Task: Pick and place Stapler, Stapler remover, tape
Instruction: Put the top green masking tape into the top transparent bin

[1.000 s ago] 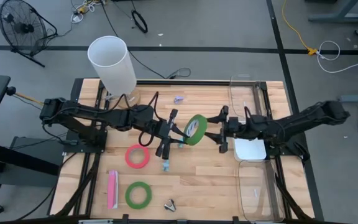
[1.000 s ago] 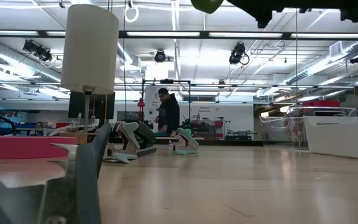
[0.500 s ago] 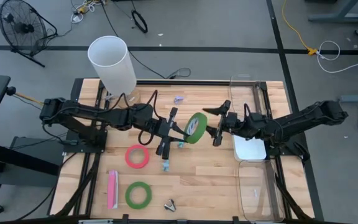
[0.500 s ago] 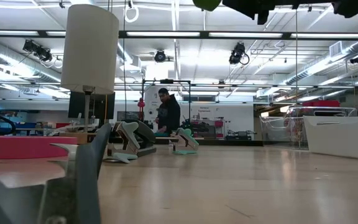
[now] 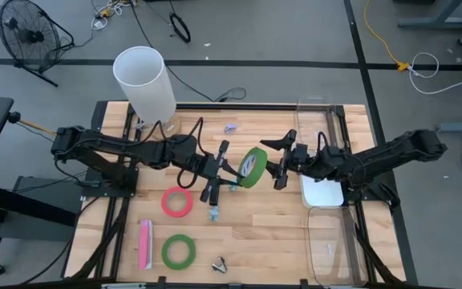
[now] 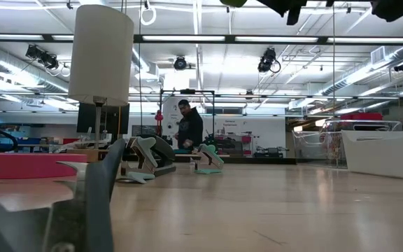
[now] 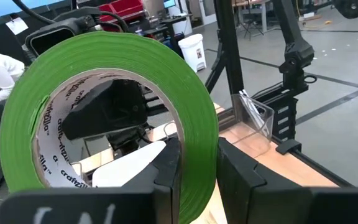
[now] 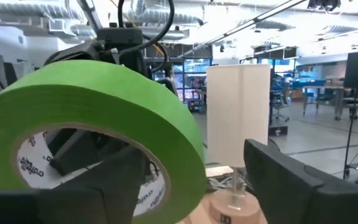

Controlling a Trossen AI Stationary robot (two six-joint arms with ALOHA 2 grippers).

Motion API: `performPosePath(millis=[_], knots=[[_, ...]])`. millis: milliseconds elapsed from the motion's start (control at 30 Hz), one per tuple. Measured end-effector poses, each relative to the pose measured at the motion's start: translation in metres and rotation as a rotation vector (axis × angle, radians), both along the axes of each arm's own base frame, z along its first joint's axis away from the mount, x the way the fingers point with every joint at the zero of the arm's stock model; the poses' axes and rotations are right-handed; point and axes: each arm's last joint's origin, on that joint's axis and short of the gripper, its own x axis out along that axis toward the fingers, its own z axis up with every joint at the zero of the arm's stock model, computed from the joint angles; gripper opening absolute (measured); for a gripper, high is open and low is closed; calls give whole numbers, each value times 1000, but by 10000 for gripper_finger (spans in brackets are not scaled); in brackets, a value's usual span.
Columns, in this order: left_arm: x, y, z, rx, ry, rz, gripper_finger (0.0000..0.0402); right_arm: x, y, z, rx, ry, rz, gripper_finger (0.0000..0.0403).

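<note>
A green tape roll (image 5: 253, 167) hangs on edge above the table's middle, with my left gripper (image 5: 240, 171) shut on it. My right gripper (image 5: 273, 163) faces it from the right, open. Its fingers stand at either side of the roll's right part, and I cannot tell whether they touch it. The right wrist view shows the roll (image 8: 104, 106) close ahead. A red-pink tape roll (image 5: 177, 201) and a second green roll (image 5: 179, 250) lie flat on the table at the near left. The pink stapler (image 5: 145, 245) lies beside them. The small dark staple remover (image 5: 220, 262) sits near the front edge. My left gripper holds the roll's wall (image 7: 197, 163) with one finger (image 7: 166, 180) inside the open centre and the other (image 7: 241, 183) outside. The fingers come level from the table's left. The roll stands on edge, lifted clear of the table.
A tall white cylinder (image 5: 144, 80) on a stand rises at the far left. A white container (image 5: 323, 194) and clear bins (image 5: 331, 245) line the right side. A small blue item (image 5: 213, 213) lies under the left gripper. A person (image 6: 189, 127) stands far behind the table.
My right gripper has tipped upward a little, and its fingertips have risen beside the green roll. The left gripper and the roll have kept still.
</note>
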Motion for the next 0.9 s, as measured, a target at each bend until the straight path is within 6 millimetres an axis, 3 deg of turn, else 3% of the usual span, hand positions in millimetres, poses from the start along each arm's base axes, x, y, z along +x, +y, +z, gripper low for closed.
performPosePath(millis=[100, 267, 300, 400, 633, 900], knots=[[0, 0, -1, -1, 4, 1, 76, 4, 1, -2, -1, 6, 1, 220], [1, 0, 0, -21, 3, 17, 76, 10, 2, -1, -47, 32, -6, 59], [1, 1, 0, -27, 7, 19, 76, 11, 2, -1, -63, 38, -6, 50], [0, 1, 0, -36, 14, 41, 81, 11, 2, 2, -51, 43, -7, 51], [-3, 4, -4, -14, 74, 142, 138, 6, -1, 12, -46, 117, -88, 51], [-32, 12, -9, 85, 316, 332, 138, -40, -15, 26, 2, 271, -320, 51]])
